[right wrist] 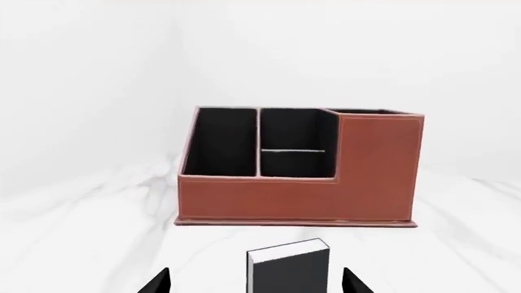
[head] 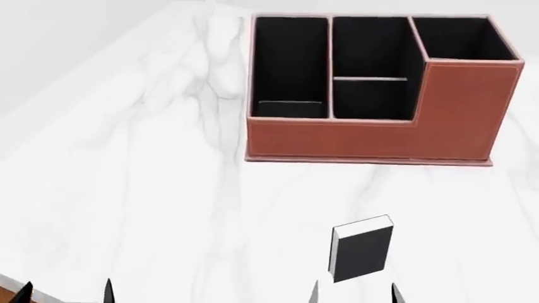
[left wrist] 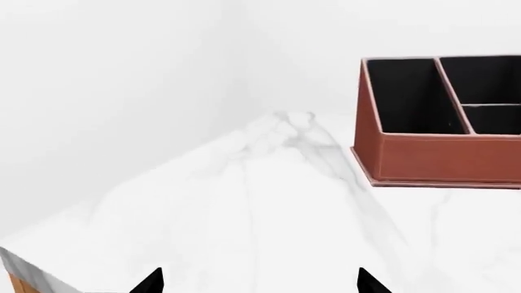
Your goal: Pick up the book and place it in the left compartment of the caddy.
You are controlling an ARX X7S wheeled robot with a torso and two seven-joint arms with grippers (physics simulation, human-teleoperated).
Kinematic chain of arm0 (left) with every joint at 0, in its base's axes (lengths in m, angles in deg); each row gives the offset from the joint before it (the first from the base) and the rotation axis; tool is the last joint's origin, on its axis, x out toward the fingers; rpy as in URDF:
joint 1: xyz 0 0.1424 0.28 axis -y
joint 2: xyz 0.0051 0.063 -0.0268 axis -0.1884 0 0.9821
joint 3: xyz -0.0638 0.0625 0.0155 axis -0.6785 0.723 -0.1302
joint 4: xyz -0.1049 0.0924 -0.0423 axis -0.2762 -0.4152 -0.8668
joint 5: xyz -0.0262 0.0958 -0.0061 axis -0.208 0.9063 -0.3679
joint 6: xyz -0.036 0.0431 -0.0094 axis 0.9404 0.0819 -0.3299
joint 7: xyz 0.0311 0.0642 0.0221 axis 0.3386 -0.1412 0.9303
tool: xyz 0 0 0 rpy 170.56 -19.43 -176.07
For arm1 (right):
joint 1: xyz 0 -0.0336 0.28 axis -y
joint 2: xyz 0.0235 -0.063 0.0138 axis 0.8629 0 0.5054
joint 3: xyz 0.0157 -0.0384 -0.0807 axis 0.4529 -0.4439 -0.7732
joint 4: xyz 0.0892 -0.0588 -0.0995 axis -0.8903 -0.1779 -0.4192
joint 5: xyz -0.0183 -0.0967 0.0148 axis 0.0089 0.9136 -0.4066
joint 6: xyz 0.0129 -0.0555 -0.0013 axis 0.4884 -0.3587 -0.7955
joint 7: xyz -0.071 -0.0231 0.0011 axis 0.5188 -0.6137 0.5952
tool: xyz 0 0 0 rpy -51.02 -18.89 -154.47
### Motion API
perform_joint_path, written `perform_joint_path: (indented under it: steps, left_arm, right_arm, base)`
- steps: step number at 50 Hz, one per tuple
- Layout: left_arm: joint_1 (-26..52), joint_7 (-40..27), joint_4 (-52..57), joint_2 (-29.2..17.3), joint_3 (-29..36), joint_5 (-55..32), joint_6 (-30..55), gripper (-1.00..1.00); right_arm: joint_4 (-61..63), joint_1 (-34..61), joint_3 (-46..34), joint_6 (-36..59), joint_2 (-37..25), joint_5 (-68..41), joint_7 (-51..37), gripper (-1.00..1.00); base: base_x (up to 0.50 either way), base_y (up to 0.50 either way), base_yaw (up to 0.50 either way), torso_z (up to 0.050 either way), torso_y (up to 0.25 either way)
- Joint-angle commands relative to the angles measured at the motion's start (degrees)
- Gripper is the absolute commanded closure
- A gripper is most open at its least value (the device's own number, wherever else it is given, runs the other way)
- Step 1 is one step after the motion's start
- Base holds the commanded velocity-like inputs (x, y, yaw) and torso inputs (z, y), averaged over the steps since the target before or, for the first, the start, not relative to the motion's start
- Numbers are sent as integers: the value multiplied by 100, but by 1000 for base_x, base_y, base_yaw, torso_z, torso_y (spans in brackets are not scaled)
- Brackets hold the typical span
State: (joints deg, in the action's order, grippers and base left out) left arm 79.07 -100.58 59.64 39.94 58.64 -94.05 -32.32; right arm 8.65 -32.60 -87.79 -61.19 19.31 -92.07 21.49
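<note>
The small black book (head: 362, 249) with white page edges stands upright on the marble table, in front of the caddy (head: 370, 136). The caddy is a reddish-brown box with a black interior; its long left compartment (head: 291, 63) is at its left end. My right gripper (head: 354, 295) is open, its tips at the near end of the book, one on each side, not touching it. In the right wrist view the book (right wrist: 291, 268) stands between the open fingertips (right wrist: 160, 282). My left gripper (head: 65, 293) is open and empty near the table's front left corner.
The white marble table (head: 126, 189) stretches from the front edge to the wall behind the caddy. The left wrist view shows the caddy's left end (left wrist: 431, 152) and the table's corner edge (left wrist: 24, 271). The caddy's right section (head: 463, 38) is taller.
</note>
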Motion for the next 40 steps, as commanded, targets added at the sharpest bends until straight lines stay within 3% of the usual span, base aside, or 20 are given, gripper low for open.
perform_joint_path:
  steps: [1, 8, 15, 31, 40]
  left_arm:
    - [19, -59, 17, -65, 79, -59, 7, -100]
    - [16, -94, 11, -102, 141, -53, -1, -100]
    - [-31, -125, 36, -134, 167, -92, -41, -100]
    - [0, -201, 114, -196, 231, -166, 40, -100]
    - [4, -235, 117, -228, 263, -206, 39, -100]
  right_arm:
    - [165, -75, 42, -180, -62, -189, -63, -100]
    - [176, -151, 51, -551, -80, -10, -230, -100]
    - [242, -197, -33, -443, -92, 316, -441, -100]
    - [345, -106, -223, -57, -183, 706, -613, -100]
    - [412, -122, -275, -13, -230, 739, -672, -100]
  base:
    - [467, 179, 0, 0, 0]
    - [200, 77, 0, 0, 0]
    - [-96, 346, 0, 0, 0]
    - [-2, 5, 0, 0, 0]
    - [-178, 465, 0, 0, 0]
